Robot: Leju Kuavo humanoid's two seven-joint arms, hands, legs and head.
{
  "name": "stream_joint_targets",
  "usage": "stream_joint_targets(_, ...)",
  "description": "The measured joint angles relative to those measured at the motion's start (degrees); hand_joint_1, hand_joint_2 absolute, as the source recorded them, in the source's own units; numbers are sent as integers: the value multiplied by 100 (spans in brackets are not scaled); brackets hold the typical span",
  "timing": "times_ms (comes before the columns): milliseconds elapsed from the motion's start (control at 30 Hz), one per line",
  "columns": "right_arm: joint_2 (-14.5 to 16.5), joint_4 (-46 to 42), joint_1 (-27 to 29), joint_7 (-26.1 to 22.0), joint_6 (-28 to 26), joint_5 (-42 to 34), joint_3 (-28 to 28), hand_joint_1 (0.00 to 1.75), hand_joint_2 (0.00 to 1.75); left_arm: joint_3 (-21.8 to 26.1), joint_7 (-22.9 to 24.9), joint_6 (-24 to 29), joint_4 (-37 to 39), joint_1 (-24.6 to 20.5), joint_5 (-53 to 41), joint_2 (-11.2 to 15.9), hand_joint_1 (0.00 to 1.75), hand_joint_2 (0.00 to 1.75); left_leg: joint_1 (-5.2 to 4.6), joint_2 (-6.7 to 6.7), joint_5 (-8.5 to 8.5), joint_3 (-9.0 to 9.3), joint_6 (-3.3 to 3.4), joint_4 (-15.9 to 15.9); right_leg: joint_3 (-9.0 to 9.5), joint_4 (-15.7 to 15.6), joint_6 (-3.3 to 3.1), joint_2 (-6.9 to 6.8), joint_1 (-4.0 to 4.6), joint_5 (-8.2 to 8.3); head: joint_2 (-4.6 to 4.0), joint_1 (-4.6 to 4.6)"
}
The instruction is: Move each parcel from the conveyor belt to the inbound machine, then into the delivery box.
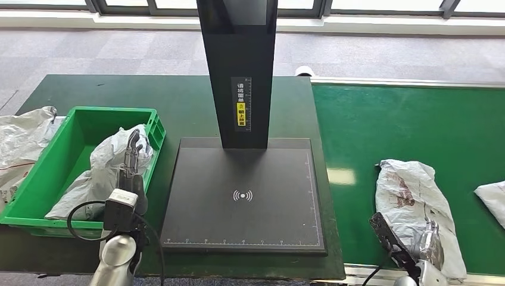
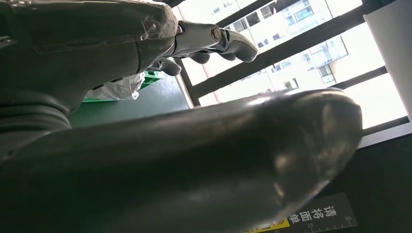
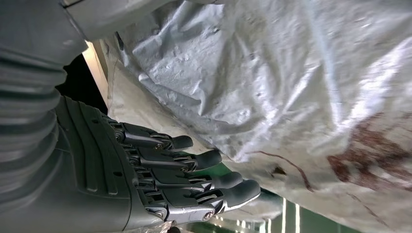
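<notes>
Right hand (image 1: 430, 269), fingers spread and empty, sits at 6 o'clock of conveyor parcel (image 1: 417, 205), long axis 12-to-6; left hand (image 1: 132, 170) open over box.

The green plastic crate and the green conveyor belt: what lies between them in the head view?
Between the green plastic crate and the green conveyor belt, the head view shows the black inbound machine's flat scanning plate and upright column.

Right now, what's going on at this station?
The robot is sorting parcels. Its left hand is at the green delivery box, over a white parcel lying inside. Its right hand, fingers extended, is beside a crumpled white parcel on the green conveyor belt, not gripping it. The black inbound machine between them has nothing on its plate.
</notes>
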Motion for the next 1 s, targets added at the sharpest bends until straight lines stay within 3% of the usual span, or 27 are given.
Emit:
stream_joint_targets(333, -349, 1217, -498, -25, 8, -111, -490, 0, 175, 0, -9, -22, 440, -256, -24, -23, 0, 0, 0, 4, 1, 4, 1, 1, 6, -1, 2, 2, 0, 2, 1, 0)
stream_joint_targets(367, -379, 1319, -546, -34, 13, -111, -497, 17, 175, 0, -10, -25, 480, -280, -31, -26, 0, 0, 0, 5, 0, 5, 1, 1, 7, -2, 3, 4, 0, 2, 1, 0)
stream_joint_targets(467, -462, 1624, -687, -79, 40, -97, -511, 147, 175, 0, -13, -36, 596, -359, -58, -39, 0, 0, 1, 9, 1, 10, 2, 2, 14, -7, 8, 9, 0, 5, 0, 0)
stream_joint_targets(500, -487, 1727, -731, -120, 63, -82, -513, 175, 175, 0, -14, -43, 638, -388, -64, -44, 0, 0, 2, 10, 1, 13, 2, 2, 17, -11, 10, 10, 1, 7, 1, 0)
stream_joint_targets(667, -570, 2100, -908, -524, 21, 6, -513, 175, 175, 0, -16, -62, 800, -476, -90, -66, 0, 0, 10, 15, 6, 19, 12, 2, 37, -30, 25, 16, 6, 26, 1, 0)
stream_joint_targets(1000, -576, 2191, -1109, -561, -378, 134, -486, 175, 175, 0, -10, -33, 813, -415, -180, -75, 0, 0, 9, 23, 20, 12, 26, 5, 33, -33, 27, 21, 7, 47, 0, 0)
